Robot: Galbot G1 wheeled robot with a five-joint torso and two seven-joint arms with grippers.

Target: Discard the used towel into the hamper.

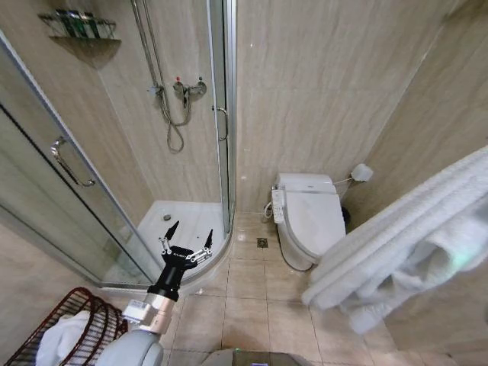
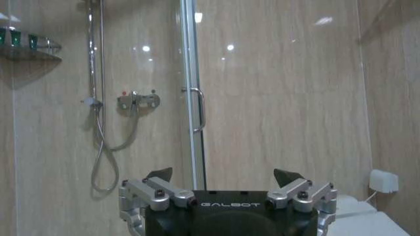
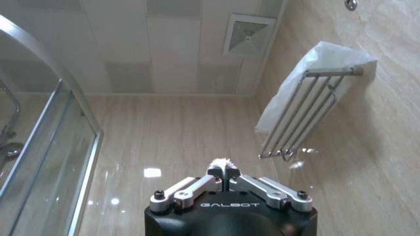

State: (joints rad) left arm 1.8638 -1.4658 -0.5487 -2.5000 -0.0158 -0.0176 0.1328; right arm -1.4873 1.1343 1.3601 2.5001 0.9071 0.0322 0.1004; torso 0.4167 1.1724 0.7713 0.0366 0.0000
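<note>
The hamper (image 1: 91,316), a reddish-brown wire basket, stands on the floor at the lower left with a white cloth (image 1: 62,341) lying in it. A large white towel (image 1: 404,236) hangs in folds at the right of the head view and covers my right arm. In the right wrist view my right gripper (image 3: 223,172) points up toward the ceiling, shut on a white tuft of the towel (image 3: 222,163). My left gripper (image 1: 189,238) is open and holds nothing, stretched forward above the floor beside the hamper; it is also seen facing the shower wall (image 2: 223,177).
A glass shower cabin (image 1: 114,191) with a raised white tray fills the left. A white toilet (image 1: 309,213) stands against the back wall. A wall rack (image 3: 302,113) carries another white towel. Beige tiled floor (image 1: 252,305) lies between them.
</note>
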